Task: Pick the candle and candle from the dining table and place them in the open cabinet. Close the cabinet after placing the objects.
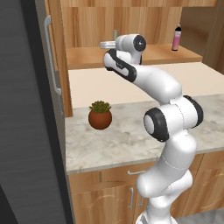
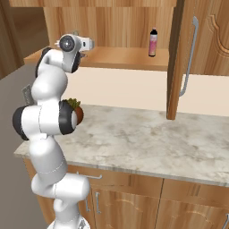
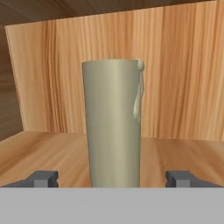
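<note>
Your claw (image 3: 112, 178) stood wide, its two fingertips (image 3: 43, 178) apart on either side of the candle (image 3: 113, 124) and clear of it. The candle stood upright on the cabinet shelf (image 3: 39, 153), close in front of the wooden back wall, with a drip of wax down its upper right side. Its foot was hidden at the bottom of the hand view, so you could not tell what base it stood on.

From the base views, your arm (image 1: 153, 83) reached over the desk (image 1: 118, 140) and into the cabinet (image 2: 120, 27), the hand near the left end of the shelf. A pink bottle (image 1: 176, 37) stood on the same shelf, well to the right of the hand. Both cabinet doors were open; the right door (image 2: 197, 53) hung out over the desk with its bar handle (image 2: 190, 58) showing.

A potted plant (image 1: 100, 115) sat on the desk below the shelf, left of your arm. Low doors (image 2: 129, 205) with short handles lay under the desk top.
</note>
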Available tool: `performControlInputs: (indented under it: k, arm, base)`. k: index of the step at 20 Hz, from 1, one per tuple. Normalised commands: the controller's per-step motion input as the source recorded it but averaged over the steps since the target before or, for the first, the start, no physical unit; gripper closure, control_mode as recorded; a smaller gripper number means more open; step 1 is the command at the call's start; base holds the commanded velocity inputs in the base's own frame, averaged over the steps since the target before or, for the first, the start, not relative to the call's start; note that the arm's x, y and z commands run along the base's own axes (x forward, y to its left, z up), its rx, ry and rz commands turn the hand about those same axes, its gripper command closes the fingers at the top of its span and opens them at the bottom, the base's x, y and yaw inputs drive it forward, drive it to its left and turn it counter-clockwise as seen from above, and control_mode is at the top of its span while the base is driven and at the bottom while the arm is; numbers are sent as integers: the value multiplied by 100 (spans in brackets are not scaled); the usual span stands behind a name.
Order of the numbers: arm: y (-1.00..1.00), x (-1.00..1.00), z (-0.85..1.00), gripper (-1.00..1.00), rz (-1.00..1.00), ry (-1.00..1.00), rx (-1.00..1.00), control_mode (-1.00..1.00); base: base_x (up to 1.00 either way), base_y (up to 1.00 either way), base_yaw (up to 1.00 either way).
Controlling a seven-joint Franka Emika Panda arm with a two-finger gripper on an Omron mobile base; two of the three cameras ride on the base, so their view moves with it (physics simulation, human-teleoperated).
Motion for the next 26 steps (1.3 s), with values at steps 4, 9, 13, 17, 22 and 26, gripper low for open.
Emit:
performControlInputs:
  k: [4, 9, 13, 17, 22, 26]
  arm:
    - [-2, -3, 0, -100, -3, -8, 0, -100]
    - [-6, -15, 0, -100, -10, -8, 0, -100]
    - [-11, -27, 0, -100, -13, -1, 0, -100]
    - [-11, -41, 6, -100, -10, 0, 0, -100]
    - [-2, -44, 9, -100, -8, 1, 0, -100]
    - [1, -38, 0, -100, -8, 18, 0, -100]
  base:
    - [0, 0, 0]
    - [0, 0, 0]
    - [0, 0, 0]
    - [0, 0, 0]
    - [0, 0, 0]
    - [0, 0, 0]
